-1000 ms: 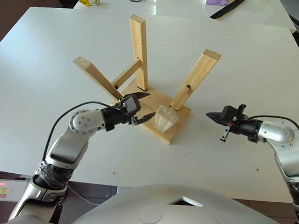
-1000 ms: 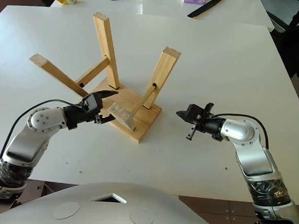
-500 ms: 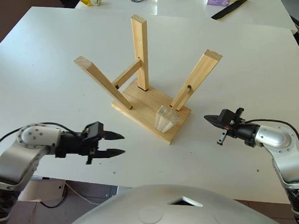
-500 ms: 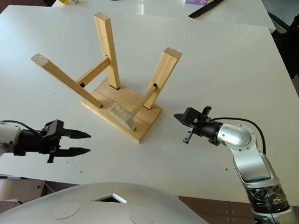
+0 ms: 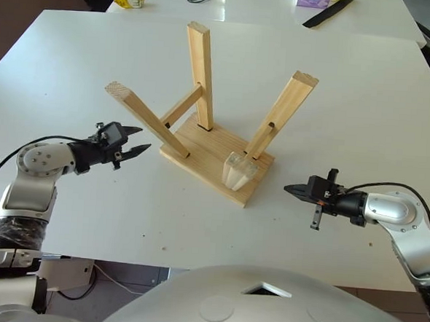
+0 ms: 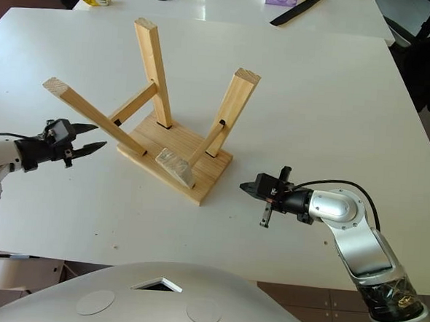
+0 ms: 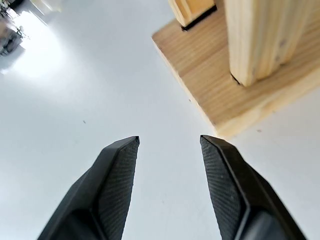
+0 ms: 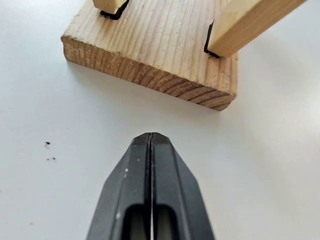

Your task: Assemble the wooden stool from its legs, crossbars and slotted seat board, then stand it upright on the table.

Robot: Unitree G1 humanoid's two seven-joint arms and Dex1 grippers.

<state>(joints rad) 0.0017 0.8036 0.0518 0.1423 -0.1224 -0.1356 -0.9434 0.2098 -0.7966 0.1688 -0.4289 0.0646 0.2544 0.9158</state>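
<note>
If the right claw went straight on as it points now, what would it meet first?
Probably the near edge of the seat board, with only bare table between; the right claw is shut.

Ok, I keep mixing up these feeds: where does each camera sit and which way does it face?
Left eye view: head, facing forward and down at the upturned stool; left gripper and right gripper show.
Right eye view: head's other eye, same scene.
Left wrist view: left wrist, facing the seat board corner between open fingers.
Right wrist view: right wrist, facing the seat board past shut fingers.
Both wrist views share the seat board.
</note>
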